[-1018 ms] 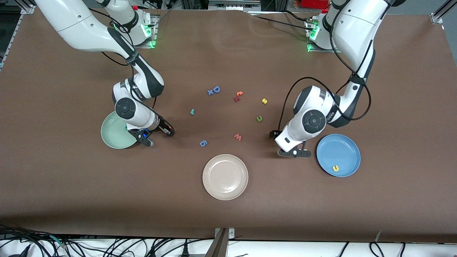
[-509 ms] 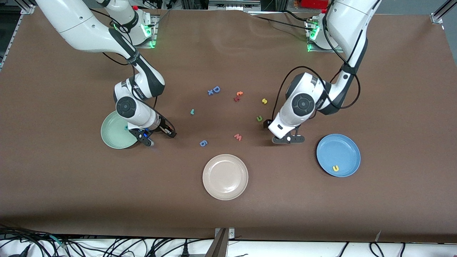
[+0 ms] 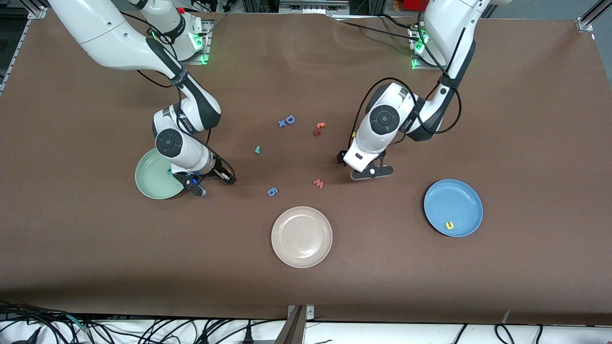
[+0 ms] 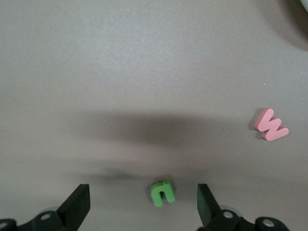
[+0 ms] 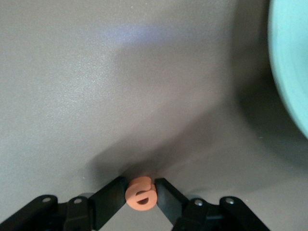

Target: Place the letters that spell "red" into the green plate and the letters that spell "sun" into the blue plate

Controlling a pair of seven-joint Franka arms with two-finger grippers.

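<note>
My right gripper (image 5: 140,191) is down on the table beside the green plate (image 3: 152,177), shut on the orange e (image 5: 140,193). A teal letter (image 3: 169,170) lies in that plate at the edge of the right hand. The teal r (image 3: 257,149) lies on the table toward the middle. My left gripper (image 4: 142,203) hangs open over the green n (image 4: 162,192), which lies between its fingers untouched. The left hand (image 3: 358,167) hides the n in the front view. The yellow u (image 3: 449,225) lies in the blue plate (image 3: 459,198). The yellow s (image 3: 353,134) peeks out beside the left arm.
A cream plate (image 3: 301,255) sits nearest the front camera. A pink w (image 3: 318,183) and a blue g-like letter (image 3: 272,191) lie just farther than it. A blue D (image 3: 289,119), an orange t (image 3: 320,125) and a red letter (image 3: 316,132) lie farther off.
The left arm has swung from beside the blue plate toward the middle and now hangs over the green n. The right gripper has stayed put and closed onto the orange e.
</note>
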